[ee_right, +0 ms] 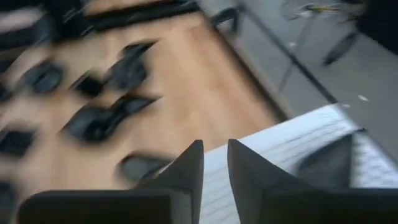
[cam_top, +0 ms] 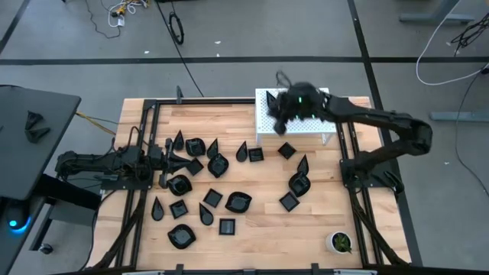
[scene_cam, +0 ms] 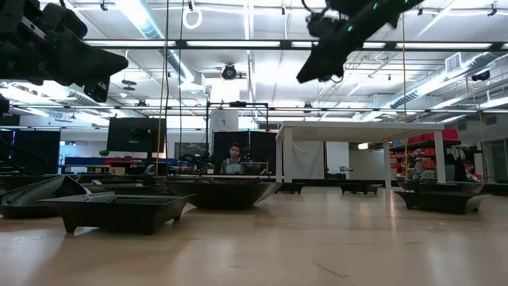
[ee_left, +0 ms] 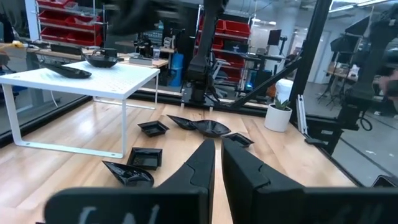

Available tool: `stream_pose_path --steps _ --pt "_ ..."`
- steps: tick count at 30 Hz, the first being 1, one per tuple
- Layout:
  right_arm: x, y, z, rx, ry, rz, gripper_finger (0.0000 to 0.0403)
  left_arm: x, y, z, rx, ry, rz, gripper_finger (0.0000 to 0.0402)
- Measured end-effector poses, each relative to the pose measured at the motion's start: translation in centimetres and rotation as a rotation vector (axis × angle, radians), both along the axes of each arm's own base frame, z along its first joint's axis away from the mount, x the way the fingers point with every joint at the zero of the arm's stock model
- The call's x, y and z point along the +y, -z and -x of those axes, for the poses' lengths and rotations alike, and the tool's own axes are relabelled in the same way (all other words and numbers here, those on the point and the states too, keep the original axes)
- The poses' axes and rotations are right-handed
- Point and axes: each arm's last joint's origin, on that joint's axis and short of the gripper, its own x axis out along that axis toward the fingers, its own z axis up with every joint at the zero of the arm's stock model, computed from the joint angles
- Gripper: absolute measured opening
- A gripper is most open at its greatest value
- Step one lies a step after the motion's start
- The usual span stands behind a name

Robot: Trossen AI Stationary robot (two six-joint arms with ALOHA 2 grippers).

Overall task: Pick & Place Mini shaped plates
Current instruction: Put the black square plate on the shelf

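Note:
Several black mini shaped plates [cam_top: 238, 202] lie flat and scattered over the wooden table. Two more sit on a white raised stand [cam_top: 306, 130] at the far edge, a bowl-like one [ee_left: 102, 60] and a flat one [ee_left: 69, 71]. My right gripper [cam_top: 280, 124] hangs in the air over the stand's left part. Its fingers stand slightly apart with nothing between them [ee_right: 215, 168]. A dark plate [ee_right: 326, 165] lies on the stand beside it, blurred. My left gripper [cam_top: 183, 159] waits level at the table's left, shut and holding nothing [ee_left: 218, 168].
A small white pot with a green plant [cam_top: 340, 242] stands near the table's near right corner. Black frame rails [cam_top: 145, 137] run along both table sides. Bare wood lies near the middle right [cam_top: 321, 206]. A person sits in the room beyond the table [scene_cam: 234, 159].

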Motion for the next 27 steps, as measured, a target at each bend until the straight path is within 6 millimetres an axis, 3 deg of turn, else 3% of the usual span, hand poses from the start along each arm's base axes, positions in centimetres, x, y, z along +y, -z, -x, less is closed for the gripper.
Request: stream_pose_path --steps 3,8,14,20,27 --pt "3.7 0.1 0.4 0.092 -0.109 -0.033 0.0065 0.0 0.0 0.0 0.001 0.002 0.012 0.0032" --pt "8.1 1.3 0.9 0.23 -0.176 -0.161 0.0055 0.0 0.0 0.0 0.003 0.012 0.012 0.0032" --pt "12.5 5.4 1.9 0.368 -0.424 -0.22 0.0063 0.0 0.0 0.0 0.003 0.012 0.01 0.0032" --pt "14.9 10.0 3.1 0.389 -0.576 -0.17 0.0095 0.0 0.0 0.0 0.005 0.007 -0.015 0.0032" --pt "15.4 13.7 2.4 0.393 -0.594 -0.165 0.0126 0.0 0.0 0.0 0.005 -0.002 -0.029 0.0032"
